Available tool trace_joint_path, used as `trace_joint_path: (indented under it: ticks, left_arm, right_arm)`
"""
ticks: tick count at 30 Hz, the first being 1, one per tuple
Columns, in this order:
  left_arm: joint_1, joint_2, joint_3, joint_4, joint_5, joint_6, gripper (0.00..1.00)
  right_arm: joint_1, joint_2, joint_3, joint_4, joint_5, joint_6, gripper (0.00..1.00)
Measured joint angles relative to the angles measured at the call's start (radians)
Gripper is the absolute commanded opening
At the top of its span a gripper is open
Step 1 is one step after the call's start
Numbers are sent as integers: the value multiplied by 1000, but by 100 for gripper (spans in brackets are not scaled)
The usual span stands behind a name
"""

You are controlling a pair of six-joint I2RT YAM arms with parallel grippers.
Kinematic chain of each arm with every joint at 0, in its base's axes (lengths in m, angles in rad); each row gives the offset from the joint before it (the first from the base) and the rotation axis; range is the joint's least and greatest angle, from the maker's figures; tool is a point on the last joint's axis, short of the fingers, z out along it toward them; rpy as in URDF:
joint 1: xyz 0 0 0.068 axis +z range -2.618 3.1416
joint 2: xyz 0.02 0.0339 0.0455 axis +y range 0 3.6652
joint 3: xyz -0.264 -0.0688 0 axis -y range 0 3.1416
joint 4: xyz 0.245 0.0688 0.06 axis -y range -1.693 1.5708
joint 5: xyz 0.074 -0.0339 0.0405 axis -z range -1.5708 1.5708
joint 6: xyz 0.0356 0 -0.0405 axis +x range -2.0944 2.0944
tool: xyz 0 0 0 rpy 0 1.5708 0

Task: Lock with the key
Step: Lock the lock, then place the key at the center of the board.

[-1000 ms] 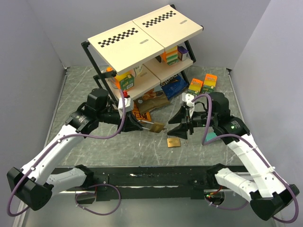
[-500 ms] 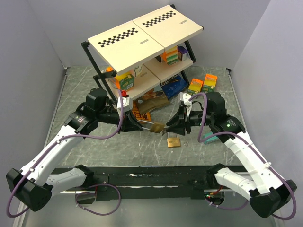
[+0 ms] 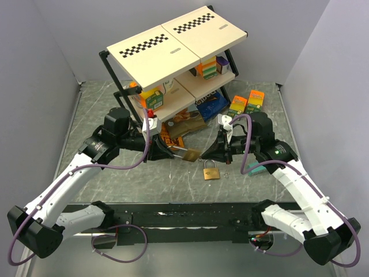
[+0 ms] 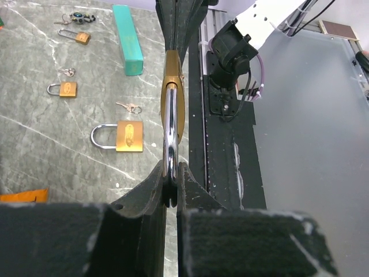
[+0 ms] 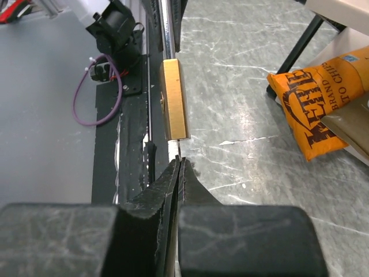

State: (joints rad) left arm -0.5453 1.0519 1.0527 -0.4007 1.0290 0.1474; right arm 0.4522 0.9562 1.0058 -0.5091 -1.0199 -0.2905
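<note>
A brass padlock [image 3: 191, 154] hangs above the table, and my left gripper [image 3: 174, 153] is shut on its steel shackle [image 4: 170, 147]. In the left wrist view the brass body [image 4: 173, 95] points away from my left gripper [image 4: 171, 183]. My right gripper [image 3: 207, 154] meets the lock from the right. In the right wrist view my right gripper [image 5: 179, 164] is shut on the thin key [image 5: 177, 152], whose blade runs into the bottom of the padlock [image 5: 174, 98].
A second padlock [image 3: 211, 171] lies on the marble table just below the grippers. More padlocks [image 4: 68, 89], loose keys [image 4: 131, 107] and a teal box [image 4: 128, 39] lie nearby. A shelf rack [image 3: 179, 46] with snacks stands behind. An orange chip bag [image 5: 323, 104] lies at its foot.
My right gripper has moved left up to the held padlock and closed on the key. The left gripper and its padlock have stayed put.
</note>
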Motion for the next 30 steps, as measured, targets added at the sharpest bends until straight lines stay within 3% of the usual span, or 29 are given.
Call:
trace_joint_path:
  ticks: [10, 20, 26, 30]
  left_arm:
    - [3, -1, 0, -12, 0, 10, 1]
    - [79, -8, 0, -33, -1, 32, 1]
    - [80, -16, -4, -71, -9, 85, 1]
    - [81, -30, -5, -161, -39, 196, 1]
  right_arm:
    - [-6, 0, 1, -60, -17, -58, 0]
    - [-134, -5, -5, -255, -18, -172, 0]
    - [-137, 11, -133, -162, 32, -82, 0]
    - [-102, 90, -188, -95, 100, -8, 0]
